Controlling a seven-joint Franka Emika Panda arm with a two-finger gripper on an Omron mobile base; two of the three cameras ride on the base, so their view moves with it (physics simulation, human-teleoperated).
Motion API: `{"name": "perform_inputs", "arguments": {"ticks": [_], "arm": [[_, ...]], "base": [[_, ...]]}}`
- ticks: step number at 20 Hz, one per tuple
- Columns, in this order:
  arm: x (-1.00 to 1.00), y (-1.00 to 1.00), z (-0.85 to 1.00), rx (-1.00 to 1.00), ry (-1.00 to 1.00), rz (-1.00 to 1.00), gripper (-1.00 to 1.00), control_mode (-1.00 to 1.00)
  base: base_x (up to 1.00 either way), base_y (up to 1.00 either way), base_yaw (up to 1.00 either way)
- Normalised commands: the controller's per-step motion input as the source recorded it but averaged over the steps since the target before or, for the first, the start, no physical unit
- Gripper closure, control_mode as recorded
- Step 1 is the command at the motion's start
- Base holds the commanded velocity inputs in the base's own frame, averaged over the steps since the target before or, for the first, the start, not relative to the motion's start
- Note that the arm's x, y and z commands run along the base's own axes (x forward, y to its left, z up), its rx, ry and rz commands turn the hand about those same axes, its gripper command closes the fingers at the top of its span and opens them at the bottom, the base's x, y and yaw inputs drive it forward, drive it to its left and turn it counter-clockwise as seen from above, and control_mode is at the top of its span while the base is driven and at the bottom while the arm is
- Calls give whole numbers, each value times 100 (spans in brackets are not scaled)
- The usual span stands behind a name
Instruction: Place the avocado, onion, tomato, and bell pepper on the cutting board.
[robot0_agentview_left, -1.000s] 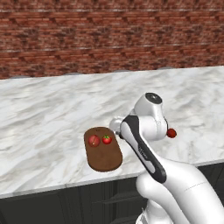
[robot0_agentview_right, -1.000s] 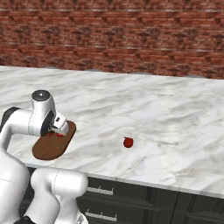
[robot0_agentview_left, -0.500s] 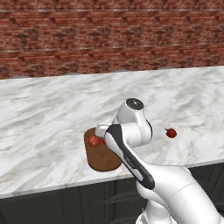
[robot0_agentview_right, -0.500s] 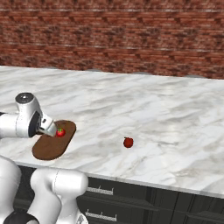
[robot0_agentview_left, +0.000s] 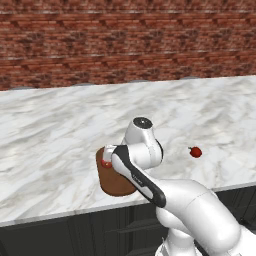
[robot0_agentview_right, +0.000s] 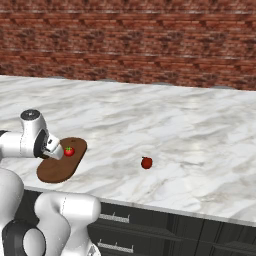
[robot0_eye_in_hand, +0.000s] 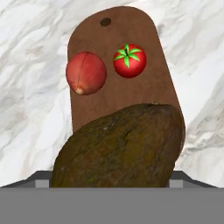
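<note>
The dark brown cutting board (robot0_eye_in_hand: 127, 26) lies near the counter's front edge. On its far half sit the pinkish-red onion (robot0_eye_in_hand: 86, 73) and the green-topped tomato (robot0_eye_in_hand: 129, 60), side by side. The brownish-green avocado (robot0_eye_in_hand: 122, 151) looms close in the hand view over the board's near end, hiding the fingertips. My gripper (robot0_agentview_right: 54, 151) is shut on the avocado, just left of the tomato (robot0_agentview_right: 69, 151) and above the board (robot0_agentview_right: 57, 170). The red bell pepper (robot0_agentview_right: 146, 162) rests on the marble well to the right of the board, also seen as the bell pepper (robot0_agentview_left: 196, 152).
The marble counter (robot0_agentview_left: 60, 120) stretches wide behind and to both sides of the board. A red brick wall (robot0_agentview_left: 125, 45) closes the back. The counter's front edge (robot0_agentview_right: 165, 207) runs just past the board's near end, with dark cabinets below.
The arm has swung left and lower, carrying the avocado from beside the board's right edge to over the board. Tomato, onion and bell pepper have not moved.
</note>
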Motion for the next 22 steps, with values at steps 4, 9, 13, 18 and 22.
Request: {"name": "perform_inputs", "arguments": {"ticks": [4, 9, 13, 18, 22], "arm": [[6, 11, -22, 0, 4, 0, 100, -100], [2, 11, -20, -1, 1, 0, 100, -100], [6, 9, -26, -3, 0, 0, 100, -100], [5, 6, -31, -2, 0, 0, 100, -100], [6, 4, -30, -1, 0, 0, 100, -100]], "base": [[0, 0, 0], [0, 0, 0], [0, 0, 0], [0, 0, 0], [0, 0, 0]]}}
